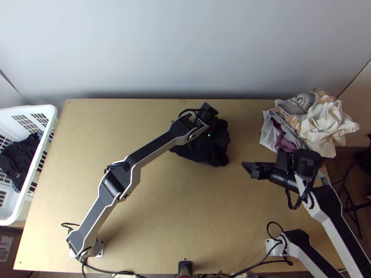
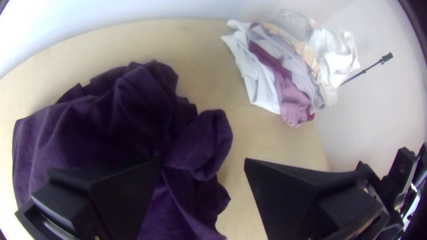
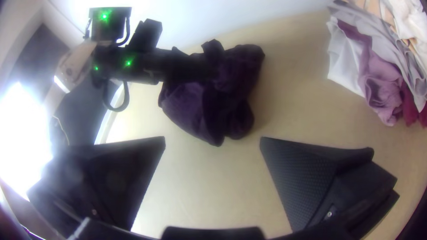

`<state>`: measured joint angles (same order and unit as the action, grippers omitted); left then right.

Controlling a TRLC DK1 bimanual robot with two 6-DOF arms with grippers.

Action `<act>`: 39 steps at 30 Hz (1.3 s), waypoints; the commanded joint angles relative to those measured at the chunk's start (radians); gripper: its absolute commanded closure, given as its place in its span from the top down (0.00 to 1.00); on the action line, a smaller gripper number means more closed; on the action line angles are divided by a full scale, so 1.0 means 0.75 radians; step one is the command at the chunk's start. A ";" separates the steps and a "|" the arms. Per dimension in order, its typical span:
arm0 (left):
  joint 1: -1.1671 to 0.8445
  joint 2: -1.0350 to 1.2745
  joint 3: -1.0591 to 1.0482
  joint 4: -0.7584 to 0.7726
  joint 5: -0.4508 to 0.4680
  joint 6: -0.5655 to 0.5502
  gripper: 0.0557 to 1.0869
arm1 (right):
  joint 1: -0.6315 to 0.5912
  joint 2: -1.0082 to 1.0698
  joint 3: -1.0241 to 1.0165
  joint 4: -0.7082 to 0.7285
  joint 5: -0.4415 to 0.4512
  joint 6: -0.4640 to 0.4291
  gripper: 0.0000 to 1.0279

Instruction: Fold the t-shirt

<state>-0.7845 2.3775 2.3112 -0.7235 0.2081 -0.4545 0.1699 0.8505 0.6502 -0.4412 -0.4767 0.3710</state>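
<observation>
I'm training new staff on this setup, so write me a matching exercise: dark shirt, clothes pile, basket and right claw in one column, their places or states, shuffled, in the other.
Column one
1. dark shirt
2. clothes pile
3. basket
4. right claw

Column two
A. heaped at the far right corner of the table
B. open, holding nothing
C. white, at the table's left edge
D. bunched under the left claw

Right pairs: 1-D, 2-A, 3-C, 4-B

Basket: white, beside the table, has dark clothes inside
Cloth pile: at far right (white, grey, also purple)
</observation>
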 commanded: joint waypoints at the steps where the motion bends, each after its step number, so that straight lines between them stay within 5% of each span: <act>1: 0.021 -0.059 0.009 0.073 -0.040 -0.077 0.95 | 0.027 -0.017 -0.065 0.067 -0.001 0.045 0.96; 10: 0.234 -0.258 -0.052 -0.025 -0.048 -0.042 0.95 | 0.033 0.197 -0.174 0.369 -0.003 0.191 0.96; 18: 0.377 -0.433 -0.198 -0.191 -0.048 0.103 0.95 | 0.037 0.537 -0.104 0.564 -0.007 0.197 0.96; 39: 0.565 -0.730 -0.592 -0.148 -0.050 0.215 0.95 | 0.238 1.239 0.383 0.656 -0.025 0.227 0.96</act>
<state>-0.3965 1.8904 1.9491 -0.8520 0.1711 -0.3092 0.3111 1.6520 0.8295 0.0353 -0.4946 0.5236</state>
